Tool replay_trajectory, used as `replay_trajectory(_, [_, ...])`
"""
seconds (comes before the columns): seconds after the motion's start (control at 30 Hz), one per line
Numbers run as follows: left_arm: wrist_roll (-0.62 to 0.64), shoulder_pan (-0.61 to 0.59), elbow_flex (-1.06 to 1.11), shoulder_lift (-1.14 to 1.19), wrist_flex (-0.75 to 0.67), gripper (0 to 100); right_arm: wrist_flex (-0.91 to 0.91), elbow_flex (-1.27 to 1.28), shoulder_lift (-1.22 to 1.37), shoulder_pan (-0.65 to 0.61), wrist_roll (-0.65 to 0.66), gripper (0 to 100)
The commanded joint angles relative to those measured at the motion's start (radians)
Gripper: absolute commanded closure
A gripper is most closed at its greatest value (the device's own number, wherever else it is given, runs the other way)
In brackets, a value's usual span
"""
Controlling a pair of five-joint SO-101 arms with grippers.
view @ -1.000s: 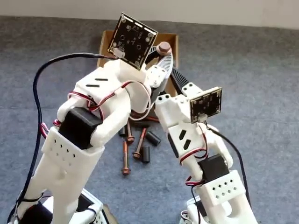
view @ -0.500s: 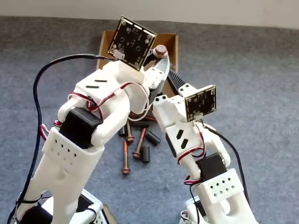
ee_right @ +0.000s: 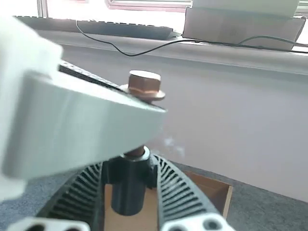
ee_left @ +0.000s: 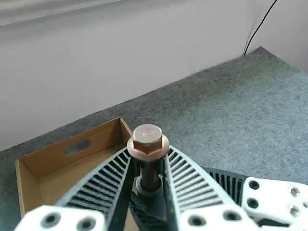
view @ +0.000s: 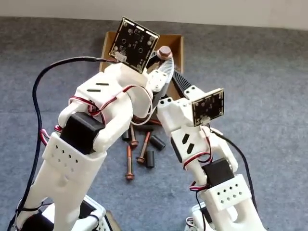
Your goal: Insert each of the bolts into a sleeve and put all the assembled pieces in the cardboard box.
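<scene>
My left jaws pinch a copper-coloured bolt (ee_left: 147, 139) just under its hexagonal flange head, with one ribbed finger pressed against each side of the shank. The bolt stands upright, its long axis vertical, head up and shank pointing down toward the surface (view: 269, 96). My right jaws are pressed onto a black sleeve (ee_right: 127, 187) directly beneath and grip it by its sides. The sleeve is upright too, with its long axis in line with the bolt's.

In the right wrist view the shank meets the sleeve's upper end, where a copper ring shows at the mouth. I cannot tell how deep it sits, because the sleeve wall hides it. A pale left finger (ee_right: 86, 125) crosses that view between the head and the sleeve.

Bolt and sleeve are both held up off the surface. From the high view the bolt's head shows against the cardboard box (view: 179, 43), close to one side wall, between my left arm (view: 110, 106) and my right arm (view: 185, 120). The box sits open-topped on the grey surface beyond both arms, and the left wrist view shows a slot handle cut in one of its walls.

Between the arms, loose bolts (view: 129, 161) lie flat on the surface. Their long axes run roughly from my bases toward the box, with the heads at the near ends. Loose sleeves (view: 150, 159) lie just beside them, also on their sides.
</scene>
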Motion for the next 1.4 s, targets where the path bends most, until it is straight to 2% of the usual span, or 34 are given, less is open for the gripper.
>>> replay_trajectory(0.0, [0.084,-0.087,0.016,-0.025,-0.018,99,-0.005,-0.041,-0.007,0.031,-0.006,99.2])
replay_trajectory(0.23, [0.1,-0.031,0.048,-0.021,-0.04,99,-0.005,-0.041,-0.007,0.05,-0.008,99.2])
replay_trajectory(0.5, [0.097,-0.03,0.05,-0.018,-0.041,99,-0.005,-0.041,-0.007,0.05,-0.008,99.2])
replay_trajectory(0.67, [0.097,-0.031,0.047,-0.025,-0.014,86,-0.005,-0.041,-0.007,0.05,-0.008,99.2])
replay_trajectory(0.73, [0.097,-0.031,0.045,-0.027,-0.014,84,-0.005,-0.041,-0.007,0.051,-0.008,99.2])
replay_trajectory(1.0, [0.1,-0.025,0.039,-0.039,-0.014,84,-0.005,-0.041,-0.007,0.053,-0.008,99.2])
replay_trajectory(1.37, [0.097,-0.025,0.071,-0.216,-0.015,84,-0.005,-0.041,-0.007,0.053,-0.008,99.2])
